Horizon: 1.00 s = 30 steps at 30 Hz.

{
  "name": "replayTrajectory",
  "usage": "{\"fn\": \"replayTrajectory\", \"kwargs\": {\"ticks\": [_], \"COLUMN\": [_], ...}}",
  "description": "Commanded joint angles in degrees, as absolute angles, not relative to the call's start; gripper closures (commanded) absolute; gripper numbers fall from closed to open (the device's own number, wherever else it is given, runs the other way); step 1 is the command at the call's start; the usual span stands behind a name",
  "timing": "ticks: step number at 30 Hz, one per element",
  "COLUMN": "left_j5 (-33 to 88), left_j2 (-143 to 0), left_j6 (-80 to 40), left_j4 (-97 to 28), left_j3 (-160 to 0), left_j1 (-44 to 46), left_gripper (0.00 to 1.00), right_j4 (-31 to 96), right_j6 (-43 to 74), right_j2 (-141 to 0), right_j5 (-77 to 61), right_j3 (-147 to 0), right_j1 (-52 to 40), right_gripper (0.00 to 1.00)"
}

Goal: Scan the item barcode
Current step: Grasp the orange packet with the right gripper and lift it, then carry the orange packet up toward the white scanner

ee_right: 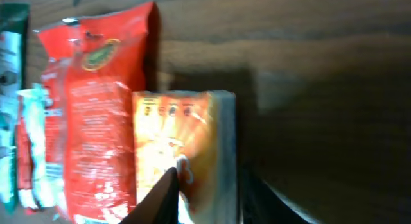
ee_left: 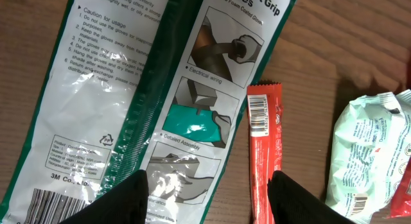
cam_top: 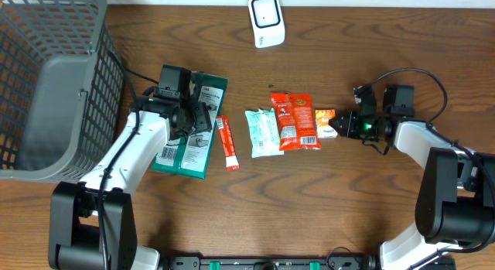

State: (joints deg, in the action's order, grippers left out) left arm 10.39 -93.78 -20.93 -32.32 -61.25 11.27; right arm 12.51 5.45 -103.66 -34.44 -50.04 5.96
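R gripper (ee_right: 210, 189) on blurry orange pkt (ee_right: 186, 134)

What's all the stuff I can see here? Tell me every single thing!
basket: one, grey, far left
scanner device: one, white, top middle
glove pack: one, green and white, under the left gripper
stick packet: one, red, right of the glove pack
pouch: one, pale green, middle
snack bag: one, red, right of the pouch
orange packet: one, orange, at the right
table: one, brown wood
left gripper: one, black, open
right gripper: one, black, part open at the orange packet
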Motion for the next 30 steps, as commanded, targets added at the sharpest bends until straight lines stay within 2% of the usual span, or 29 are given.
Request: {"fn": "replayTrajectory", "kwargs": {"ticks": [1,3,6,12,21,22,23,25,30], "left_j5": [10.52,10.52,10.52,10.52,10.52,10.52,10.52,10.52,10.5], "left_j2": [-94.32,-94.32,-94.32,-94.32,-94.32,-94.32,-94.32,-94.32,-94.32], "left_j6": [-20.6,-20.58,-20.58,-20.58,-20.58,-20.58,-20.58,-20.58,-20.58], "left_j4": [-32.25,-32.25,-32.25,-32.25,-32.27,-32.25,-32.27,-32.4,-32.62], "left_j3": [-60.86,-60.86,-60.86,-60.86,-60.86,-60.86,-60.86,-60.86,-60.86], "left_j1": [11.22,11.22,11.22,11.22,11.22,11.22,11.22,11.22,11.22], "left_gripper": [0.39,0.39,0.39,0.39,0.39,0.39,0.39,0.39,0.39], "right_j4": [12.49,12.43,12.43,12.47,12.64,12.62,12.6,12.6,14.5], "right_j6": [5.06,5.06,5.04,5.06,5.1,5.08,5.08,5.08,5.5], "right_j2": [-103.53,-103.53,-103.53,-103.53,-103.53,-103.53,-103.48,-103.0,-98.35], "right_j5": [-30.0,-29.85,-29.71,-24.29,-24.8,-25.45,-27.31,-29.1,-28.58], "right_j3": [-48.62,-48.62,-48.62,-48.62,-48.62,-48.62,-48.69,-48.99,-50.0], "right_j1": [4.51,3.92,2.87,0.95,0.97,0.97,1.06,1.3,2.22], "right_gripper": [0.73,0.75,0.85,0.83,0.81,0.83,0.92,0.99,0.99]}}
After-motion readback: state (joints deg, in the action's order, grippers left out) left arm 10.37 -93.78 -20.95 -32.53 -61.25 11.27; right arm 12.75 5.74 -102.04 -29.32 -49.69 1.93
